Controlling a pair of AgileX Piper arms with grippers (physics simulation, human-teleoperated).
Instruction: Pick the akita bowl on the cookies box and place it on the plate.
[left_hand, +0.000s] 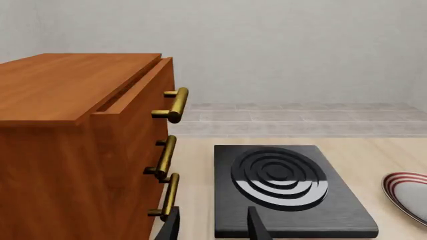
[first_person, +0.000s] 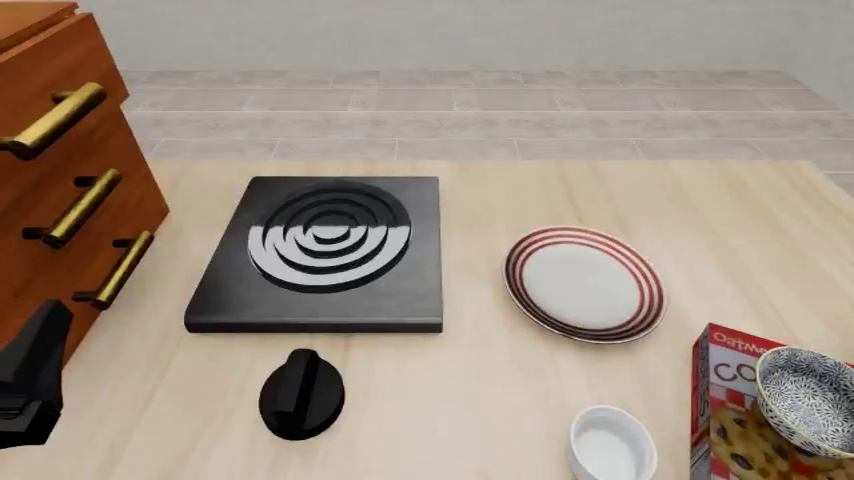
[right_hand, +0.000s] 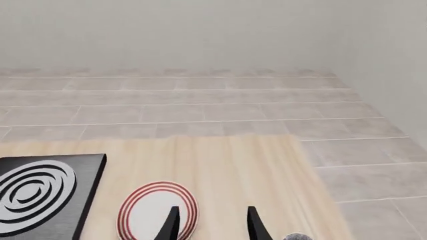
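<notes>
1. Since the akita bowl (first_person: 809, 399) sits tilted atop the cookies box (first_person: 727, 410) at the table's near right corner, it's raised off the surface w/ its rim exposed; judged an easy rim grab for the right arm, which is the closer one.
2. Cookies box lies at the near right edge, partly cut off in front view; bowl leans toward the right edge, so a careless nudge could slide it off (judgement).
3. Plate (first_person: 583, 283) lies flat right of table centre, farther from the near edge than the box, nothing on it. Short carry, judged.
4. Plain white bowl (first_person: 613, 443) stands just left of the box by the near edge; not the target, but close enough to bump.
5. Right gripper (right_hand: 212, 222): fingers parted w/ a moderate gap, nothing between them; looks out over the plate toward the far edge. A sliver of pale rim (right_hand: 297, 236) shows at the frame bottom; can't tell which bowl.
6. Left gripper (left_hand: 212, 225): fingers apart, empty, near the left edge beside the wooden cabinet (left_hand: 73, 140), facing the black stove (first_person: 324, 252). Likely parked out of the way.
7. Black knob (first_person: 303, 393) lies near the near edge, in front of the stove; no role here.
8. Pick not yet begun, judged.
</notes>
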